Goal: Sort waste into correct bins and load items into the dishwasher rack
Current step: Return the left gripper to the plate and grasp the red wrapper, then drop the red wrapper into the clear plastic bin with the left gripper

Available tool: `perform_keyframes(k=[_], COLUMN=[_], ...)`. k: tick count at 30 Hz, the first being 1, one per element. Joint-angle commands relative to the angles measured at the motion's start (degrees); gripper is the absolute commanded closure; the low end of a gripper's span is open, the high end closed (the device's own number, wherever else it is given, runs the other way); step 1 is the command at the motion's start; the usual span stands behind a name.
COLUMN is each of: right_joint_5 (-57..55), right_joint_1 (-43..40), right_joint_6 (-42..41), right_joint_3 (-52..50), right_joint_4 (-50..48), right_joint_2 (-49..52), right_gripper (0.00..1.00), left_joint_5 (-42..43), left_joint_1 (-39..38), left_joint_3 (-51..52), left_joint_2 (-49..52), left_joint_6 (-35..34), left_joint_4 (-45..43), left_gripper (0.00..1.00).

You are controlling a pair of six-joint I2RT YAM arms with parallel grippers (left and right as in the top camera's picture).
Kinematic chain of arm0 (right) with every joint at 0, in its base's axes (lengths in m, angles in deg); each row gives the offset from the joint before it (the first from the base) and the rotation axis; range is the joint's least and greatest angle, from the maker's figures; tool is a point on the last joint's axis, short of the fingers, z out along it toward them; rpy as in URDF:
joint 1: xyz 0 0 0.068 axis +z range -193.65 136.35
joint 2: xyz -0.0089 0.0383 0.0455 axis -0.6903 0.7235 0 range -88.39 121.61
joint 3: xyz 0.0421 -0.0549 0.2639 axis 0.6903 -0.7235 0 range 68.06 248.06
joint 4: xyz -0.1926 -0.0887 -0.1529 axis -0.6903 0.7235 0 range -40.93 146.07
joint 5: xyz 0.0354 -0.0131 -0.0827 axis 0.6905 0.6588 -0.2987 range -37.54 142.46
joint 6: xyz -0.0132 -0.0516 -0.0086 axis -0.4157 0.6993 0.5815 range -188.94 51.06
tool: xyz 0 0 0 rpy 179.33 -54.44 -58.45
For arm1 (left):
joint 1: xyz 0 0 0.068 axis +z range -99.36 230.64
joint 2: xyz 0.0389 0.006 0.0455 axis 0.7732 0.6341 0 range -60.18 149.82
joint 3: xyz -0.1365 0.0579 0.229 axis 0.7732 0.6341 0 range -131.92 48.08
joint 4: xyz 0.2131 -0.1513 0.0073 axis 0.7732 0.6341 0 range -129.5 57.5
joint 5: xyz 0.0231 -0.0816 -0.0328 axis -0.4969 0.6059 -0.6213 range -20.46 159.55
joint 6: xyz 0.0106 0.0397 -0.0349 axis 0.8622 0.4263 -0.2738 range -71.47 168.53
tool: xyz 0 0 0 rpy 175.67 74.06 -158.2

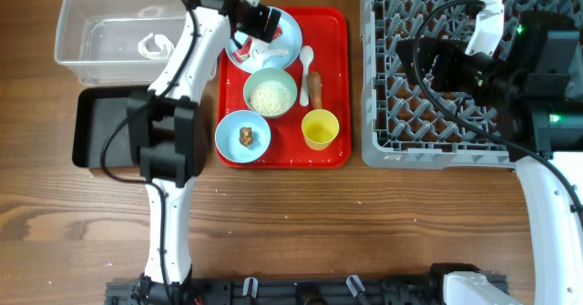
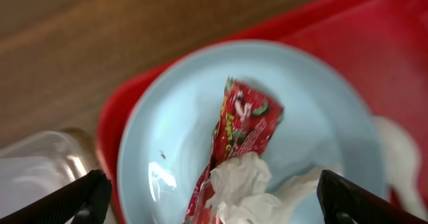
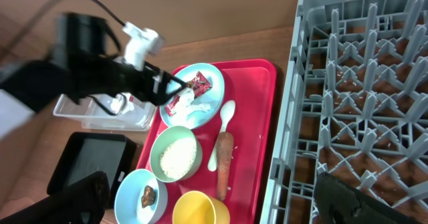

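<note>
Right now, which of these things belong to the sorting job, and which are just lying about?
Job: wrapper, rice, carrot stick, food chunk, plate, green bowl, blue bowl, cup, spoon, clear tub, black tray, rack.
Lying about: red tray.

My left gripper (image 2: 212, 194): jaws spread wide, pointing down. My right gripper (image 3: 210, 198): jaws equally wide, tilted downward.

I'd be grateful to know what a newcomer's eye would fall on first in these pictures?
The bright red tray mid-table, carrying a bowl of rice and a yellow cup, draws the eye first. At its far end the left gripper hangs open over a light-blue plate holding a red-and-white wrapper. The big grey rack fills the right side.
</note>
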Motion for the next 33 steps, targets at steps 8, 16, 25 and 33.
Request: perform_keyframes(k=[8, 16, 25, 33], right_joint_5=[-0.52, -0.50, -0.48, -0.48], right_joint_1=[0.42, 0.42, 0.42, 0.42], right_joint_6=[0.81, 0.76, 0.74, 0.76], right_joint_3=[0.31, 0.31, 0.31, 0.31], right_joint_4=[-0.07, 0.17, 0.35, 0.35], right_joint_2=[0.50, 0.50, 0.50, 0.50], right_gripper=[0.00, 0.00, 0.00, 0.00], left_joint_5=[6.45, 6.64, 6.43, 1.90], left_joint_1=[0.22, 0.24, 1.75, 8.39], left_joint_3=[-0.24, -0.20, -4.98, -6.10], left_joint_2=[5.77, 6.43, -0.50, -13.70], left_joint_6=[-0.85, -3.56, -17.84, -25.64], left_joint_4=[3.19, 4.46, 1.99, 6.19], left_gripper=[0.40, 0.96, 0.96, 0.96])
